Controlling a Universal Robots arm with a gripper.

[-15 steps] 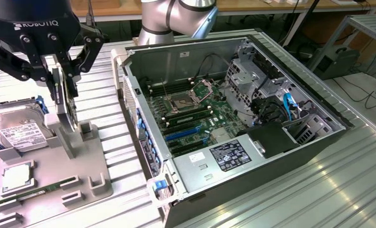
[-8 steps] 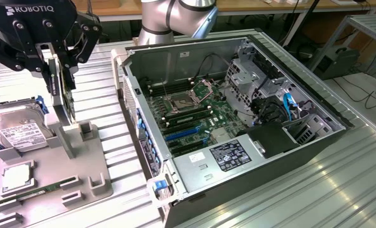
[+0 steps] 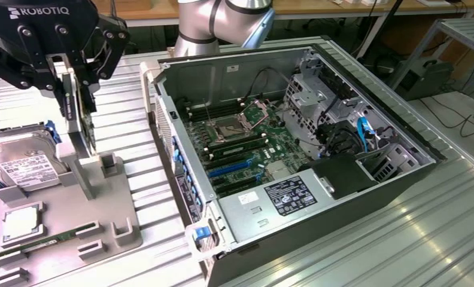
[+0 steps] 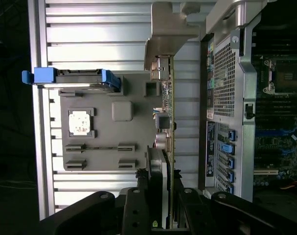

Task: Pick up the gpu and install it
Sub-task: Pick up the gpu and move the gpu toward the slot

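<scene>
Tool (image 4: 161,196) is clamping the gpu (image 4: 166,112) edge-up over the gray holder (image 4: 138,132) on the table (image 4: 99,29). Lifting clear or holding still, hard to say. Install's not done yet, and it's needing alignment with the blue slots (image 3: 229,169) inside the open case (image 3: 213,75).

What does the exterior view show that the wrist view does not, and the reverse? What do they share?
Exterior view: the robot arm and the power supply inside the computer case. Wrist view: the silver bracket of the graphics card. Both: the gripper shut on that card, the hard drive, the grey tray, the case.
</scene>
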